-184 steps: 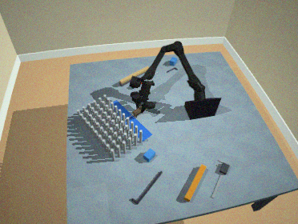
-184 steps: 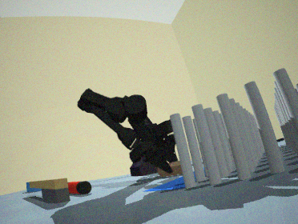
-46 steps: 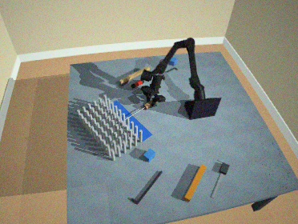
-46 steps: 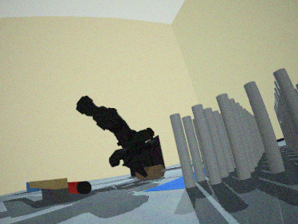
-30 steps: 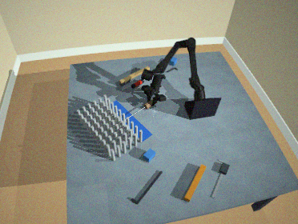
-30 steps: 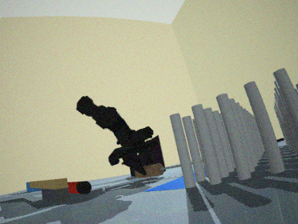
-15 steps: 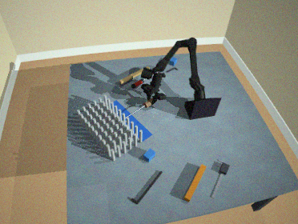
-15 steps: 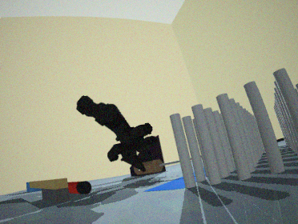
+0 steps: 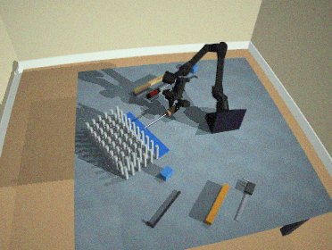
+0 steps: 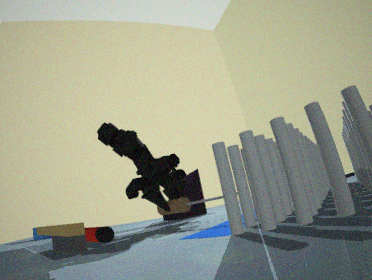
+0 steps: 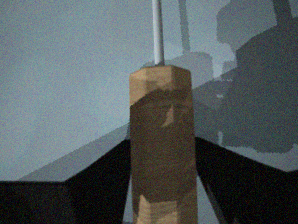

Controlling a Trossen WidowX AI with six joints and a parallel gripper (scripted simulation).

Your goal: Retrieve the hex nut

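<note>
Jaws (image 9: 171, 108) (image 10: 169, 206) — closed on wooden handle (image 9: 170, 112) (image 10: 175, 205) (image 11: 162, 135) | rod (image 9: 155, 121) (image 10: 206, 200) (image 11: 158, 32) — toward spacers (image 9: 127, 171) (image 10: 256, 185)

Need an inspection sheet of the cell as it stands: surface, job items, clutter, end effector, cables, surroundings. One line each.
Surface: blue-grey top, cast shadows across it.
Spacers: field of metal spacers, all visible ones standing.
Nut: cannot be made out.
Taped strip: blue strip in front of the spacers.
Held tool: thin metal shaft, wooden handle; shaft points toward the spacers.
Clutter: blue block, dark bar, orange bar, fork-headed tool, red-handled item.
End effector: shut on the wooden handle.
Cables: nothing seen.
Surroundings: cream walls, white skirting, brown floor.
</note>
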